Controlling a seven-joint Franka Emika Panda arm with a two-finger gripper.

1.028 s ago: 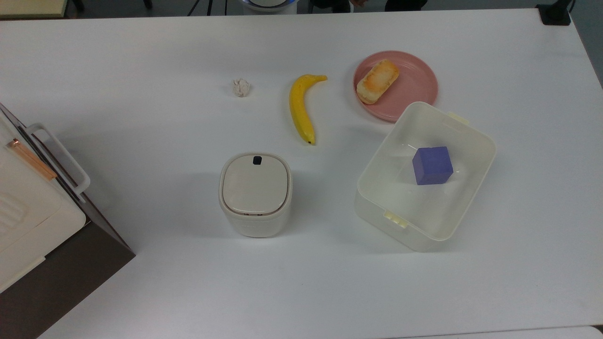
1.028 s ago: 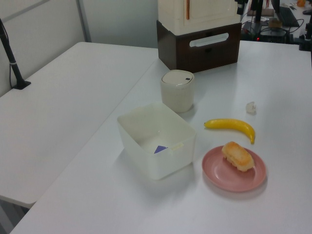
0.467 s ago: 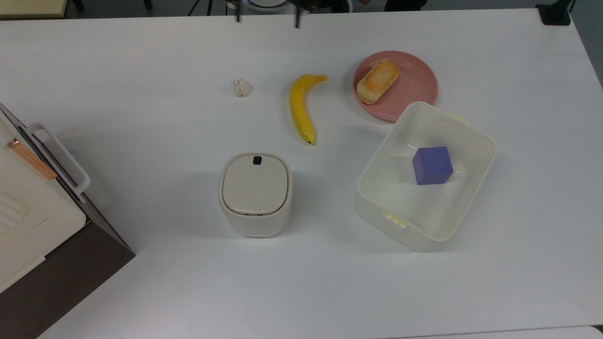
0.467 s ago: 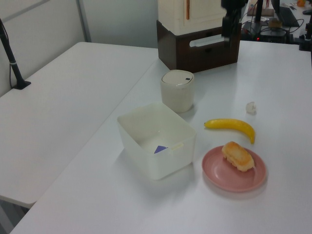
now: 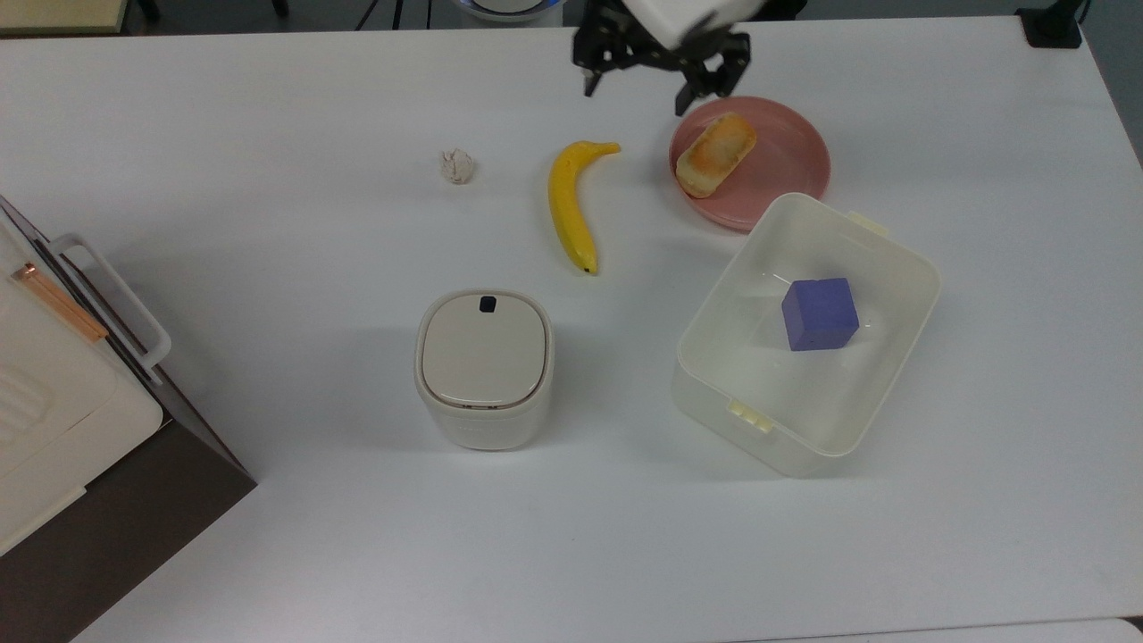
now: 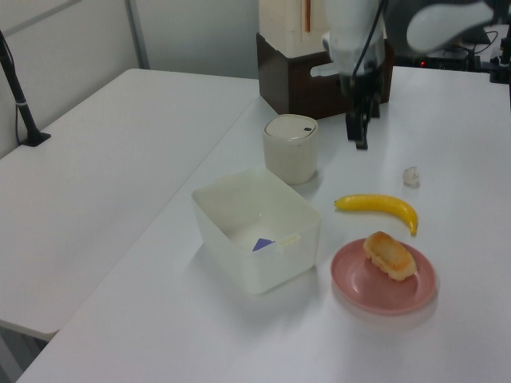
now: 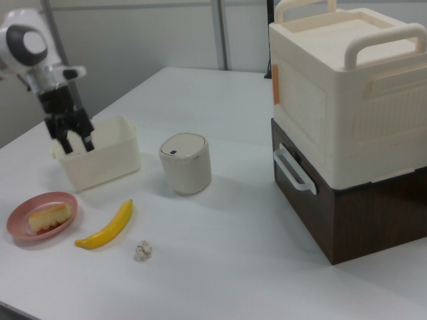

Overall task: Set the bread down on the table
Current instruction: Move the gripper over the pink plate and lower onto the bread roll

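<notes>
I see my gripper (image 5: 636, 89) with its fingers spread and nothing held, near the table's (image 5: 268, 223) far edge in the top view, with bare white tabletop beneath it. The bread (image 5: 715, 154), an oblong roll with a toasted top, lies on the round pink plate (image 5: 790, 170) just toward the top view's lower right of the gripper. A smooth yellow banana (image 5: 569, 205) lies below the gripper in the top view. The right view shows the gripper (image 7: 75, 143) raised off the table.

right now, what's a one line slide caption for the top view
Open gripper hovers near the pink plate holding the bread, banana beside it.
</notes>
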